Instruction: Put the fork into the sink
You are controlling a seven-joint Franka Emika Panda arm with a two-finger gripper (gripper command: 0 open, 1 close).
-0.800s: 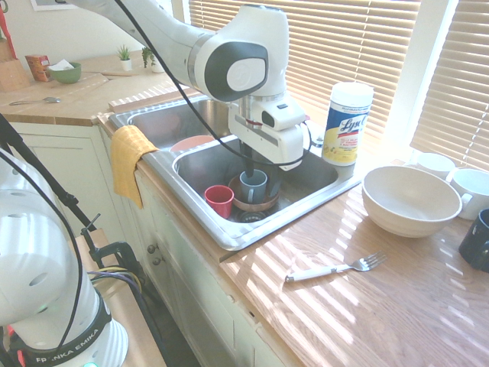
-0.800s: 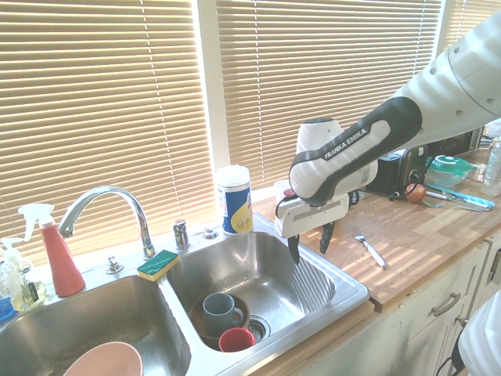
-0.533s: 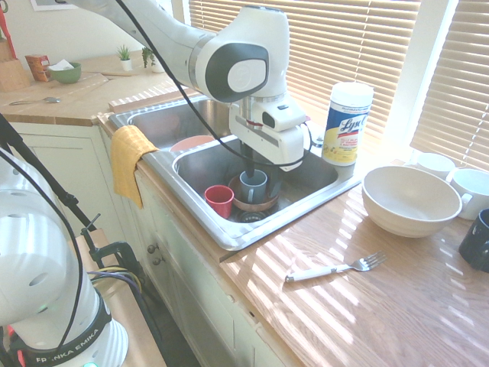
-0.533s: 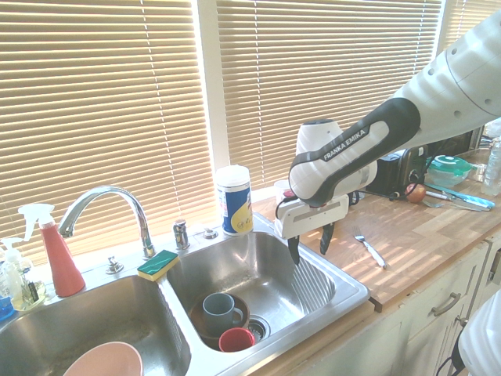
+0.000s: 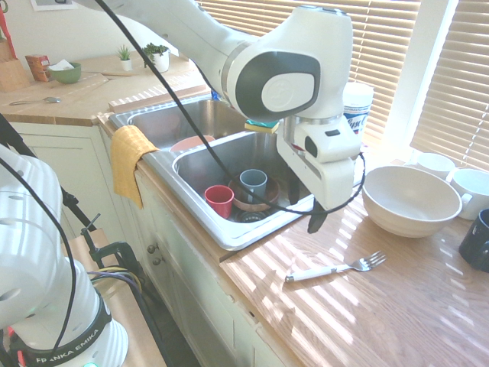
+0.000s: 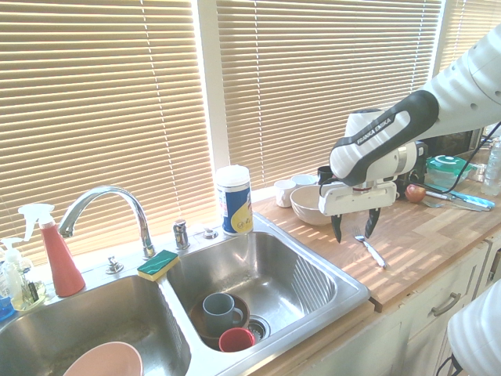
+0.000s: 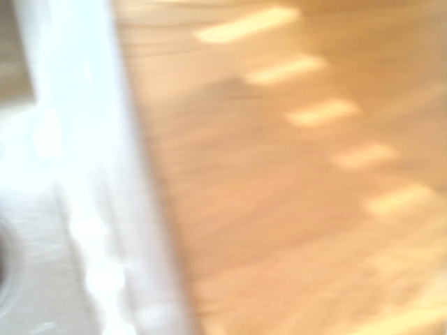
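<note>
Fingers spread, empty, pointing down above the wooden table just past the sink rim. Fork flat on table nearby, untouched, outside the sink.

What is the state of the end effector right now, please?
End effector: open and empty, pointing down above the wooden counter; the fork lies on the counter, untouched.
</note>
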